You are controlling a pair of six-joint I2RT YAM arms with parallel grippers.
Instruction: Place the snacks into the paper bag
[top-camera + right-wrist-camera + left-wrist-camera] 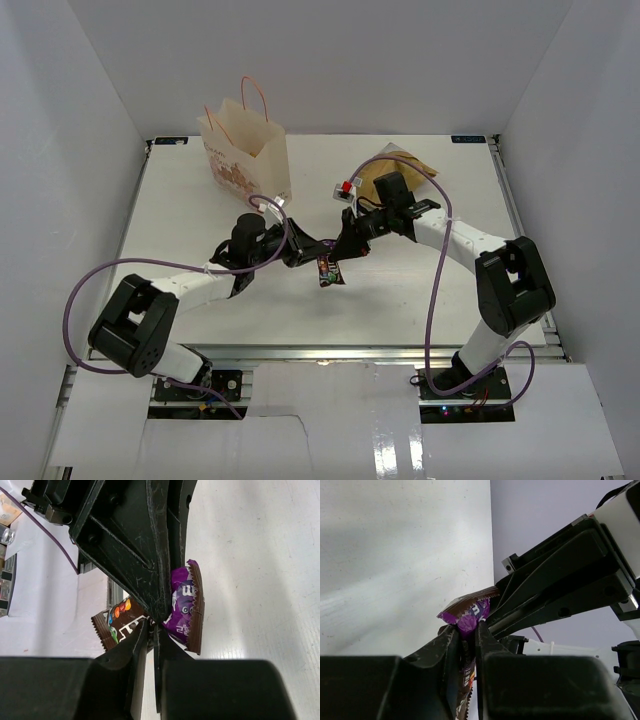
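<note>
Brown packet, 1, in left gripper, right gripper

Chip bag partly behind the right arm, its print illegible.

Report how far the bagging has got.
Done: nothing can be confirmed, since the bag's inside is hidden. In hand: a brown packet is pinched in the left gripper, and the right gripper appears to grip it too, short of the bag. Left: that packet, plus the chip bag, lying at the table's far side.
</note>
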